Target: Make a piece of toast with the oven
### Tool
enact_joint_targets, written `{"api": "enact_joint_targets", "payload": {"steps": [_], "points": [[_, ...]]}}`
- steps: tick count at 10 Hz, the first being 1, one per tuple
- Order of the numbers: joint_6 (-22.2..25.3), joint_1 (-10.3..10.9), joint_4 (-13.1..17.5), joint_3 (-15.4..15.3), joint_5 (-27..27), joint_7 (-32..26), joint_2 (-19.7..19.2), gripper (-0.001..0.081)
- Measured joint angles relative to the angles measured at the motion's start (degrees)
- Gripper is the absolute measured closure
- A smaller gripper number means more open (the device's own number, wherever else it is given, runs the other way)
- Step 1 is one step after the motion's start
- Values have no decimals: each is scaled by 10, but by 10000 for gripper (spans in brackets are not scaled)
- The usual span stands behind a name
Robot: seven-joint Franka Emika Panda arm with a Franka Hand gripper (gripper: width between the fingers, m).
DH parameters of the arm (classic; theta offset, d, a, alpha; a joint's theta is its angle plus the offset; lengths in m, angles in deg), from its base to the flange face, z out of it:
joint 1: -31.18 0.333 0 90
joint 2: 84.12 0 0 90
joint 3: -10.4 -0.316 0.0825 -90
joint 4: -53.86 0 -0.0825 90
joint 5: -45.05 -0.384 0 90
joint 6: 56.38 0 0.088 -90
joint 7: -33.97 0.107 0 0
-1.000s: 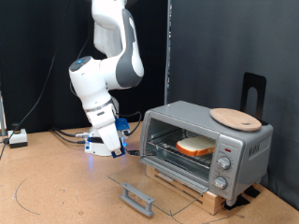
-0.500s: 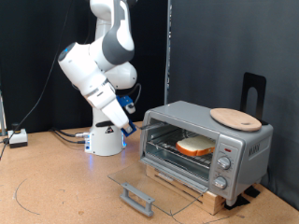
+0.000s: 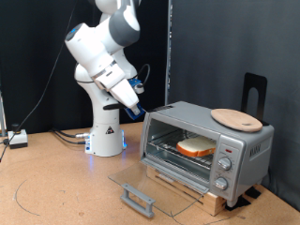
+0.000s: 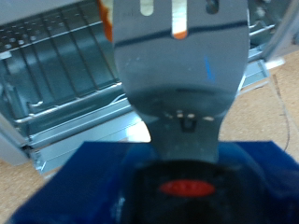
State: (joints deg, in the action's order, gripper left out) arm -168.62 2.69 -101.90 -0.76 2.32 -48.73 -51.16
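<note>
The piece of toast [image 3: 195,146] lies on the wire rack inside the silver oven [image 3: 246,150]. The oven's glass door [image 3: 141,181] is dropped open and lies flat in front. My gripper [image 3: 138,106] hangs in the air beside the oven's upper corner on the exterior view's left, apart from it. In the wrist view a grey slotted spatula [image 4: 182,75] sticks out from between blue-covered fingers [image 4: 84,177], its blade over the open oven and its rack [image 4: 56,65]. The toast's crust shows through the blade's slots in the wrist view.
A round light wooden plate [image 3: 236,118] lies on top of the oven. The oven stands on a low wooden base [image 3: 187,187]. A black stand [image 3: 255,92] rises behind it. The door's handle [image 3: 138,199] juts out over the table top. Cables lie at the exterior view's left [image 3: 17,139].
The arm has risen and swung from low beside its base up towards the oven. The gripper now sits at the height of the oven's top. The toast and the door have not moved.
</note>
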Motion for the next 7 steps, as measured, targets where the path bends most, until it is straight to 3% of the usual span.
{"api": "enact_joint_targets", "payload": {"steps": [1,3,7], "points": [[4,-2,2,-31,39,42,10,400],[14,1,-1,-18,-1,1,9,400],[117,53,1,-20,-28,-50,30,400]]}}
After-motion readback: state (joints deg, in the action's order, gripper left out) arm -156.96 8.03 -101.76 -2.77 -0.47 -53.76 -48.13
